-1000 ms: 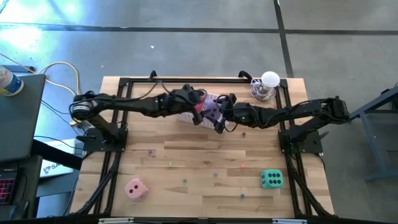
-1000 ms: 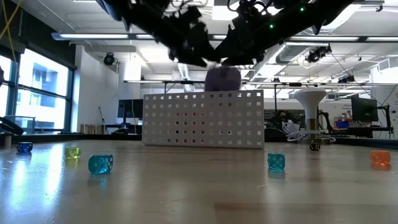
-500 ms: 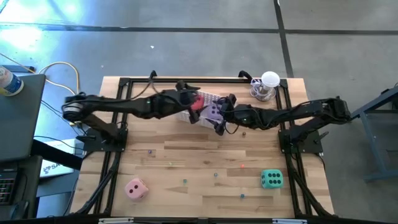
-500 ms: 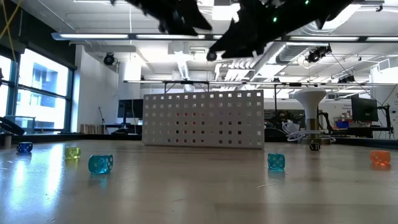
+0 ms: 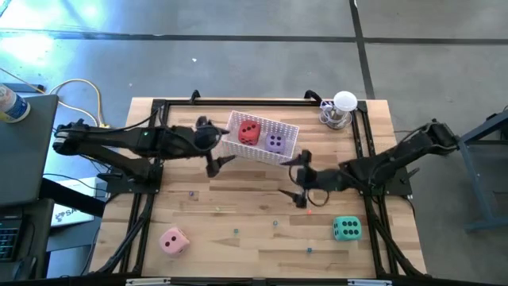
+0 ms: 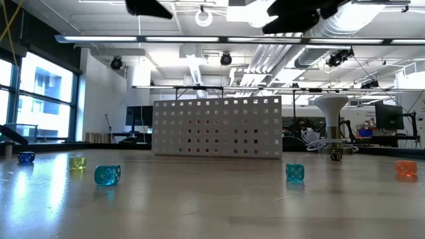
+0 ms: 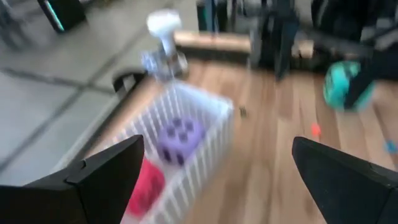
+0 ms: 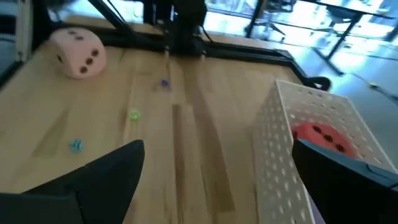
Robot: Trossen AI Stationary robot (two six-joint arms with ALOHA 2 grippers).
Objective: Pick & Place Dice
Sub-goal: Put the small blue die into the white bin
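The white perforated basket (image 5: 287, 133) stands near the table's far edge. The red die (image 5: 248, 133) and the purple die (image 5: 275, 143) lie inside it side by side, as the left wrist view shows of the purple die (image 7: 180, 140) and red die (image 7: 146, 180). The green die (image 5: 347, 229) rests on the table near the right front, the pink die (image 5: 173, 240) near the left front. My left gripper (image 5: 215, 146) hovers open just left of the basket. My right gripper (image 5: 300, 175) hovers open on the basket's near-right side, above bare wood.
Several small translucent dice lie scattered on the wood, such as a blue one (image 6: 107, 174) and an orange one (image 6: 406, 168). A white stand-like object (image 5: 340, 110) sits at the far right corner. Black frame rails (image 5: 147, 214) run along the table's sides.
Both grippers were open above the basket: the purple die has fallen in beside the red one. My left gripper has drawn back toward the table's left, my right gripper toward the near right, both clear of the basket.
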